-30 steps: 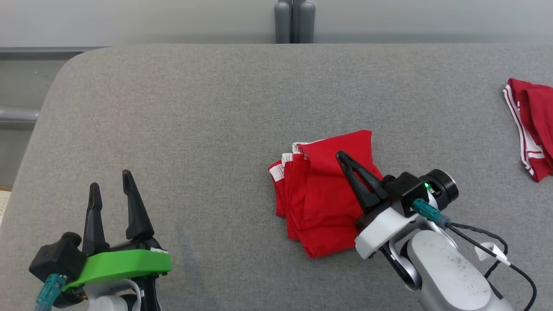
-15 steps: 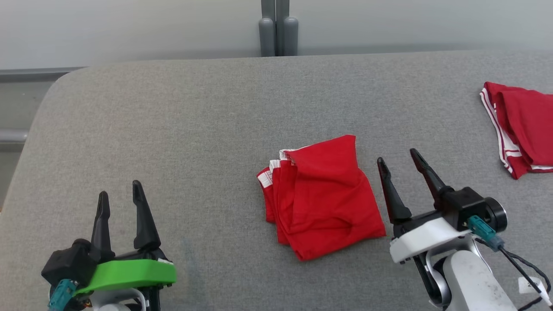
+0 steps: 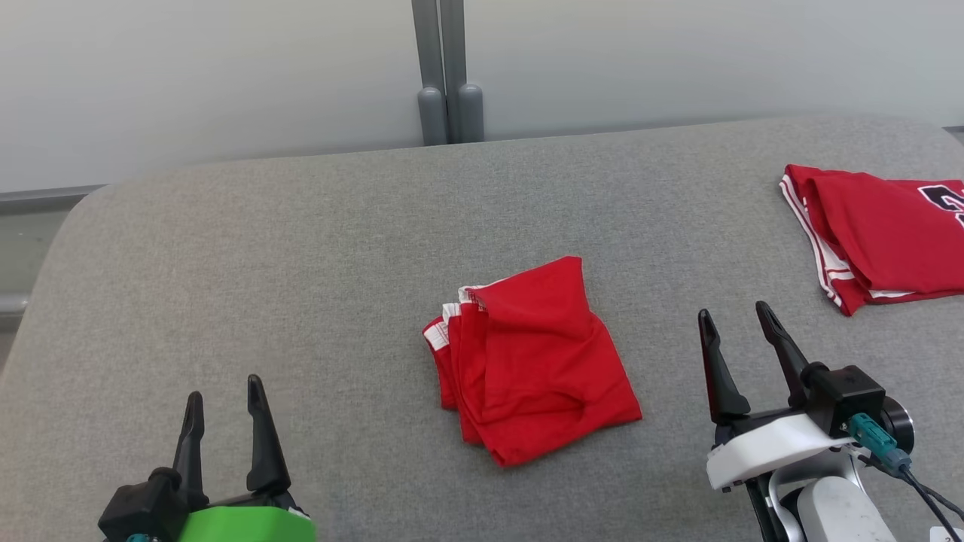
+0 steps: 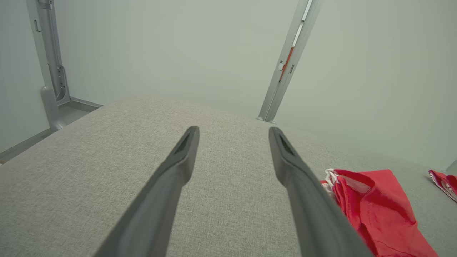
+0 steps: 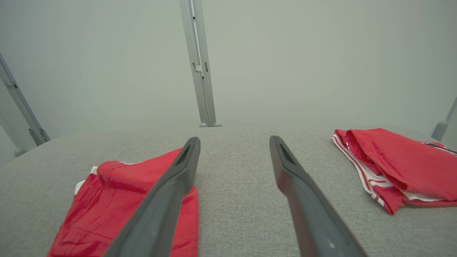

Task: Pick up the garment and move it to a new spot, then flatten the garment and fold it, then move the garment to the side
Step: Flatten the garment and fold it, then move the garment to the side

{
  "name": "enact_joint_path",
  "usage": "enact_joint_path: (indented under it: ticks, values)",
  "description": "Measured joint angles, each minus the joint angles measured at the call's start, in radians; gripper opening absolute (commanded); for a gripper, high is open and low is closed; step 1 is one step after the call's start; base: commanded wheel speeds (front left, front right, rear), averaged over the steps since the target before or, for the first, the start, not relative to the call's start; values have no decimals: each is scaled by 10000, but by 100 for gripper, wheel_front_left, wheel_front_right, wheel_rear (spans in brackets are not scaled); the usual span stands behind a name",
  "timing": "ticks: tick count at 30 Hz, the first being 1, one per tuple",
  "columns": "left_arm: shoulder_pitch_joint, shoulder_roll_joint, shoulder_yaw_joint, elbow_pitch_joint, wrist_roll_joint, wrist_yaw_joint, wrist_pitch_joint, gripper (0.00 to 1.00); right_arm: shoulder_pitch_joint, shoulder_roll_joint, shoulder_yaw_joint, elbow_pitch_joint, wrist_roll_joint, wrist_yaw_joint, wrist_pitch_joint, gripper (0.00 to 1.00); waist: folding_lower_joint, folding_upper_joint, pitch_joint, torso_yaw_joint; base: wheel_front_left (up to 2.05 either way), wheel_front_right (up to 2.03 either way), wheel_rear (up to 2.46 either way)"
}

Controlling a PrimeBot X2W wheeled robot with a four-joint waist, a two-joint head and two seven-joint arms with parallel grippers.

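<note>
At 8 o'clock my left gripper [image 3: 224,387] hangs with fingers wide, empty. The garment [image 3: 535,361] lies near the centre of the table [image 3: 301,263]: a red, roughly square bundle, lightly creased, with layered white-trimmed edges at its 10 o'clock corner. At 4 o'clock my right gripper [image 3: 733,311] stands wide too, empty, near it. I judge the folding done; the move aside remains. Another red jersey [image 3: 881,233] lies at 2 o'clock.

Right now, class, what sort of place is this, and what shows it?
Probably a robot test room: grey padded table, bare walls with metal posts, folded red garment, red jersey.
</note>
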Motion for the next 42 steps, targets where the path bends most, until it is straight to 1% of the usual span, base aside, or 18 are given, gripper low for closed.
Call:
enact_joint_path:
  ticks: [5, 11, 19, 29, 34, 36, 38, 42]
  values:
    - [61, 0, -188, -29, 113, 21, 0, 100, 18, 6, 13, 46, 109, 0, 0, 100, 0, 0, -119, -118, 0, 0, 0]
    - [61, 0, -309, -40, 138, 73, 0, 100, 20, 8, -29, 35, 123, 0, 0, 100, 0, 0, -94, -97, 0, 0, 0]
    - [57, 0, -378, -36, 169, 82, 0, 100, 20, 10, -67, 52, 140, 0, 0, 100, 0, 0, 27, 39, 0, 0, 0]
    - [-32, 0, -422, -10, 169, 81, 0, 100, -71, 17, 4, 424, -50, 0, 0, 100, 0, 0, 274, 334, 0, 0, 0]
    - [-194, 0, -485, -6, 169, 77, 0, 100, -608, -17, 242, 1480, -336, 0, 0, 100, 0, 0, 479, 502, 0, 0, 0]
    - [-301, 0, -533, 13, 169, 71, 0, 100, -1124, -148, 353, 2232, -351, 0, 23, 100, 0, 0, 566, 616, 0, 0, 0]
    - [-363, 0, -573, 42, 165, 71, 0, 100, -1546, -301, 569, 2991, -305, 0, 240, 100, 0, 0, 643, 740, 0, 0, 0]
    - [-498, 0, -654, 82, 121, 88, -2, 100, -2577, -566, 1089, 4370, 138, 2, 978, 100, 0, 0, 808, 1057, 0, 0, 0]
